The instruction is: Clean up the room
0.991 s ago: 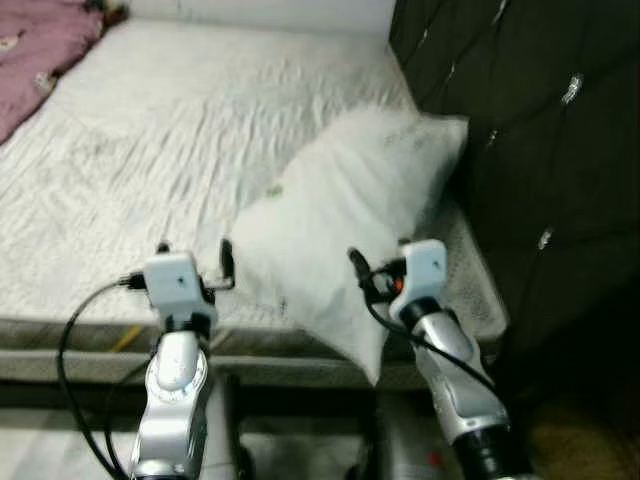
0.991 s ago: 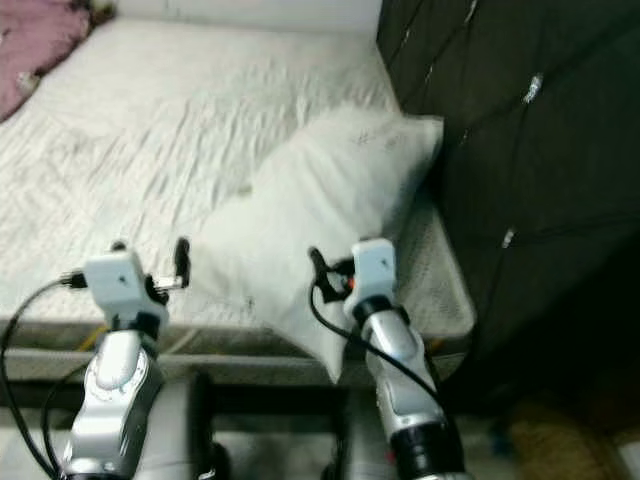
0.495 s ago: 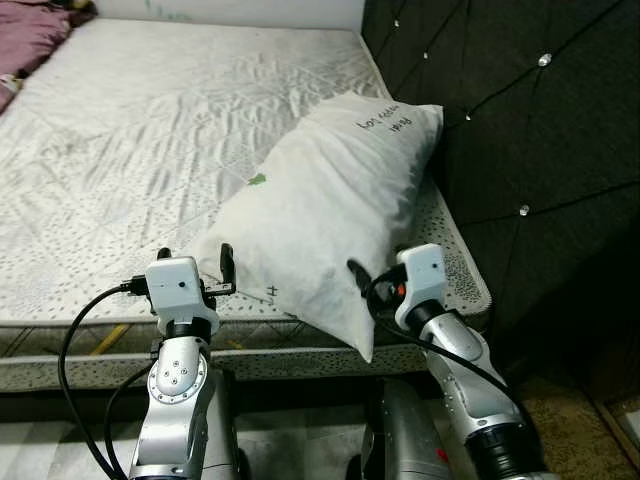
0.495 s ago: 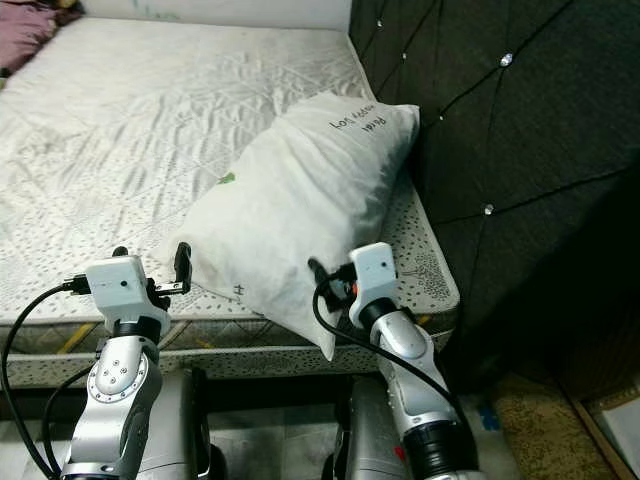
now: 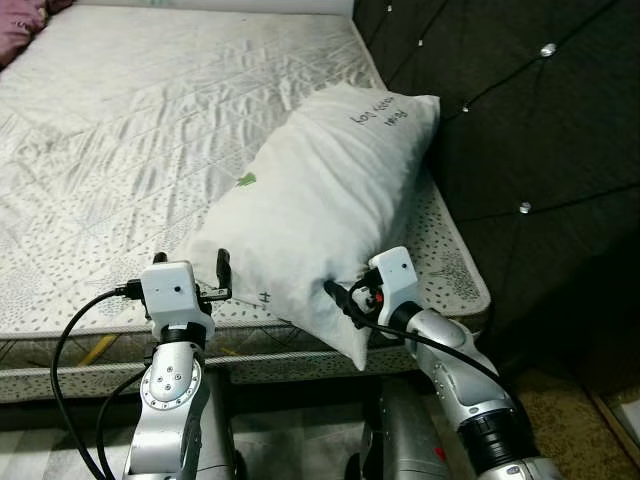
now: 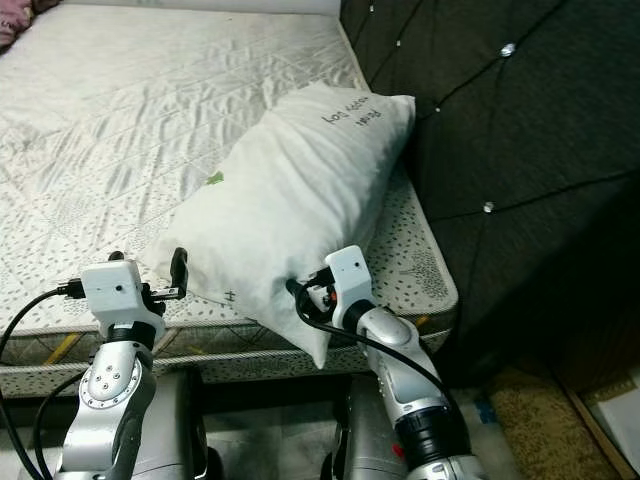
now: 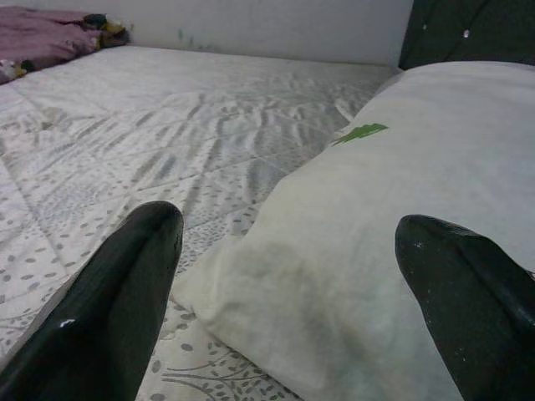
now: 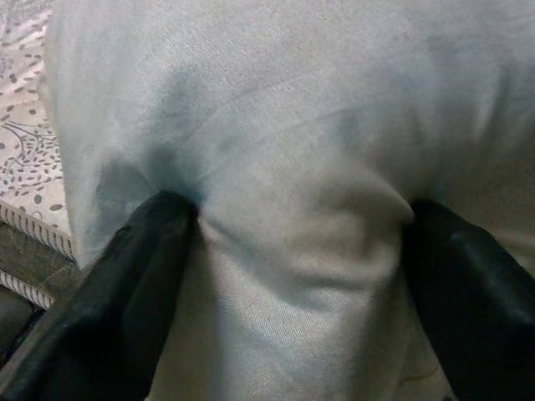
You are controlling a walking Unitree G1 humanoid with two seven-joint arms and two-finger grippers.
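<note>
A white pillow [image 5: 320, 190] with handwriting near its far end lies slanted on the bare mattress [image 5: 110, 130], beside the headboard. My left gripper [image 5: 191, 264] stands open just short of the pillow's near left corner [image 7: 251, 276], and its fingers [image 7: 125, 292] straddle that corner without touching it. My right gripper [image 5: 350, 296] is open and pushed into the pillow's near end. Its fingertips [image 8: 142, 276] dent the cloth [image 8: 292, 167], which bulges between them.
A dark tufted headboard [image 5: 530, 120] rises along the right of the bed. A pink blanket [image 5: 18, 14] lies at the mattress's far left corner. The mattress edge [image 5: 90, 345] runs just ahead of my arms. Brown rug [image 5: 590, 400] covers the floor at the right.
The view has steadied and shifted a little. My right gripper has moved down and left into the pillow's near end. The left gripper has moved a little too.
</note>
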